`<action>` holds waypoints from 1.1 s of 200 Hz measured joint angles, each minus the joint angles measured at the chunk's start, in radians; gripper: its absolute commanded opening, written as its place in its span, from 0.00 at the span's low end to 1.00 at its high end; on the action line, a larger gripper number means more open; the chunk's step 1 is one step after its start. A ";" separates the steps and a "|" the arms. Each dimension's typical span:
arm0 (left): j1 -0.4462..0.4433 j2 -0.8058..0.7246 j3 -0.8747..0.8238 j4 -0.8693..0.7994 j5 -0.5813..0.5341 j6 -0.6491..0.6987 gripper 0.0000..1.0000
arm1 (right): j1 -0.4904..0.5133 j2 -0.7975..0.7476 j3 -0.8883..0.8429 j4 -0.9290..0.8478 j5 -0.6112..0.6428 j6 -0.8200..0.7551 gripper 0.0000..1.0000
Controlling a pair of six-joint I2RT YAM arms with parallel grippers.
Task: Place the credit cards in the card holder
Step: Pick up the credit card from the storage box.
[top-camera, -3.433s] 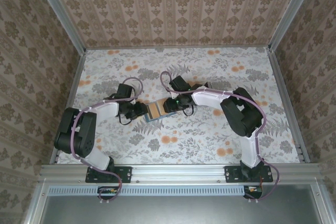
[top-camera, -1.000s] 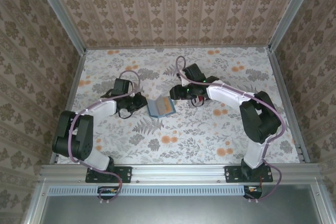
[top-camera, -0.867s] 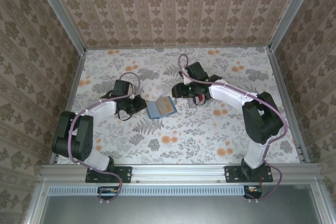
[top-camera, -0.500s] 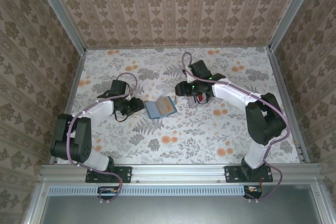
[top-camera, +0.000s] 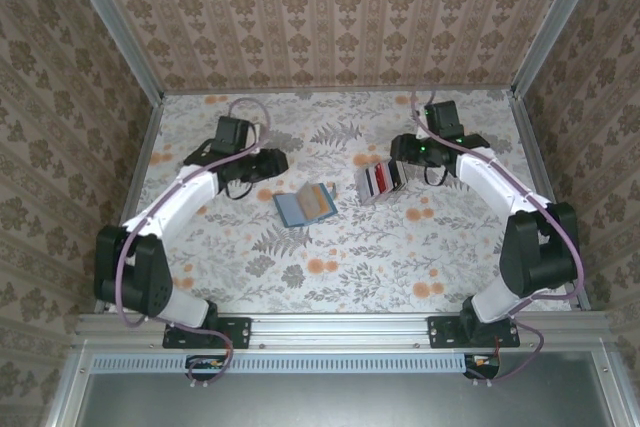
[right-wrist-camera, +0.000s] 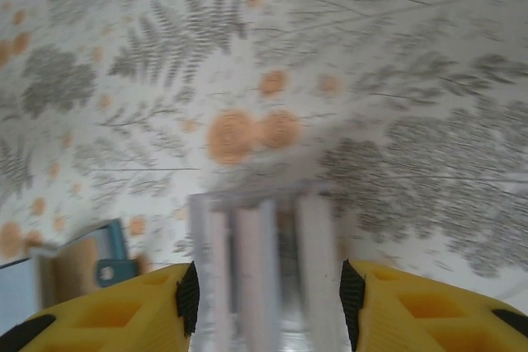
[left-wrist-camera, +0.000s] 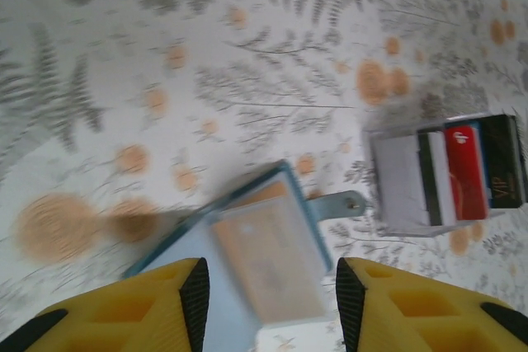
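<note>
Two claws hang with fingers apart, clamped on nothing: the left claw (left-wrist-camera: 271,286) at 11 o'clock of the open card holder (top-camera: 305,205), the right claw (right-wrist-camera: 268,286) at 1 o'clock of the clear rack (top-camera: 364,187). The credit cards (top-camera: 380,179) stand upright in that rack, near the holder's 3 o'clock side.

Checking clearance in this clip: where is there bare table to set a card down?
Free: the near strip between wallet and front rail, and the far strip along the back wall. Crowded: the middle, where wallet, rack, left gripper and right gripper cluster.
</note>
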 measured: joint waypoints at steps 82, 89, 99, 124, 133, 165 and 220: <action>-0.195 0.440 0.352 0.029 0.106 -0.003 0.49 | -0.052 0.049 -0.060 0.016 -0.081 0.023 0.52; -0.202 0.467 0.372 0.029 0.115 -0.004 0.49 | -0.049 0.061 -0.060 0.019 -0.092 0.023 0.52; -0.209 0.504 0.402 0.029 0.126 -0.005 0.49 | -0.045 0.079 -0.060 0.019 -0.106 0.023 0.52; -0.222 0.583 0.453 0.029 0.154 -0.013 0.49 | -0.033 0.121 -0.058 0.018 -0.136 0.023 0.52; -0.227 0.608 0.468 0.029 0.162 -0.016 0.49 | -0.028 0.129 -0.058 0.017 -0.145 0.023 0.52; -0.238 0.676 0.509 0.027 0.186 -0.023 0.49 | -0.010 0.131 -0.045 0.016 -0.170 0.022 0.51; -0.261 0.729 0.562 0.021 0.211 -0.031 0.49 | 0.018 0.146 -0.006 0.013 -0.176 0.018 0.51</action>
